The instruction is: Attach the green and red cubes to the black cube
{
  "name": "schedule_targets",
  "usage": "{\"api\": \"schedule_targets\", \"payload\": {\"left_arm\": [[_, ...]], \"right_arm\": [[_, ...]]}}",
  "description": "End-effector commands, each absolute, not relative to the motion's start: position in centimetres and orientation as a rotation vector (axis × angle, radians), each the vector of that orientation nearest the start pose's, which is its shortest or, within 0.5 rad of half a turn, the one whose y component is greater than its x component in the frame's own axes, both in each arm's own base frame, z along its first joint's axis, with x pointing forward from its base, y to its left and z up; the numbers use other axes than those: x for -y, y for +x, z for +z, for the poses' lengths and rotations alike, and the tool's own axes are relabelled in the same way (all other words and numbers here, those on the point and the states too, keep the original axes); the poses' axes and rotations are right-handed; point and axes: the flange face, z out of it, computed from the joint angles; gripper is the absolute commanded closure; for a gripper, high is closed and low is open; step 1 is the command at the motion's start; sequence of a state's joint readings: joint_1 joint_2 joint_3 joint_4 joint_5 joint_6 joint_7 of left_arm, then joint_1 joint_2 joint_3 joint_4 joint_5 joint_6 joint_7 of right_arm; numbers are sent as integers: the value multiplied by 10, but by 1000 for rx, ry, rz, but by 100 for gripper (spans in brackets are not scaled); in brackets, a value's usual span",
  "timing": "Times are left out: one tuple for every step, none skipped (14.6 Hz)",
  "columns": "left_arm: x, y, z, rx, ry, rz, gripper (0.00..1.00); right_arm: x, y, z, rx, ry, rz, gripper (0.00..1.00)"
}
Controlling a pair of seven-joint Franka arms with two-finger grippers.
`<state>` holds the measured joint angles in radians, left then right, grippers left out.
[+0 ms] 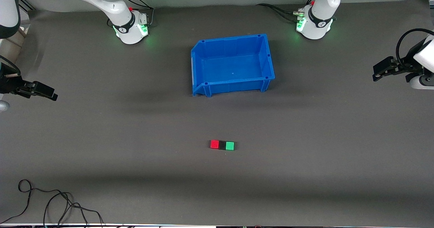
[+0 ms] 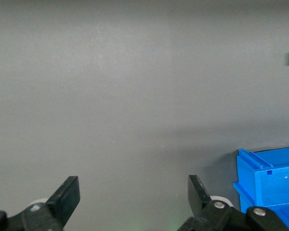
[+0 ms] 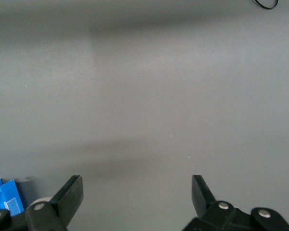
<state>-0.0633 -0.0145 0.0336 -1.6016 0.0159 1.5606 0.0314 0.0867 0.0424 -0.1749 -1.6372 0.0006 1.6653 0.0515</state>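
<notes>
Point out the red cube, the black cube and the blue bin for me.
red cube (image 1: 214, 144): front view, on its top face.
black cube (image 1: 222, 145): front view, on its top face, between the red and green cubes.
blue bin (image 1: 198, 67): front view, on its side wall.

The big grey mat is mostly bare, so there is lots of room to move. The blue bin sits in the middle, between the two arm bases, and its tall walls stand in the way there. Nearer the front camera, the red cube, black cube and green cube touch in one short row with open mat all around them. A black cable lies looped at the near edge toward the right arm's end. The left gripper and right gripper hang wide apart at the table's two ends, each over bare mat.
</notes>
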Motion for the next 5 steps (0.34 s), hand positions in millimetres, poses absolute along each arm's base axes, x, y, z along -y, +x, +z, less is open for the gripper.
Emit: {"api": "schedule_targets", "payload": {"left_arm": [[15,543,623,-98,-3116,33,0],[15,543,623,-98,-3116,33,0],[15,542,623,-98,-3116,38,0],[18,542,625,-102,-3118,31,0],[19,542,627,-105,-3118,29,0]], "right_arm": [[48,568,578,-208,-3160,7,0],[48,568,578,-208,-3160,7,0],[48,568,578,-210,-3158,10,0],[48,568,579,-210,-3156,5,0],[47,568,578,-211,-3155,9,0]]}}
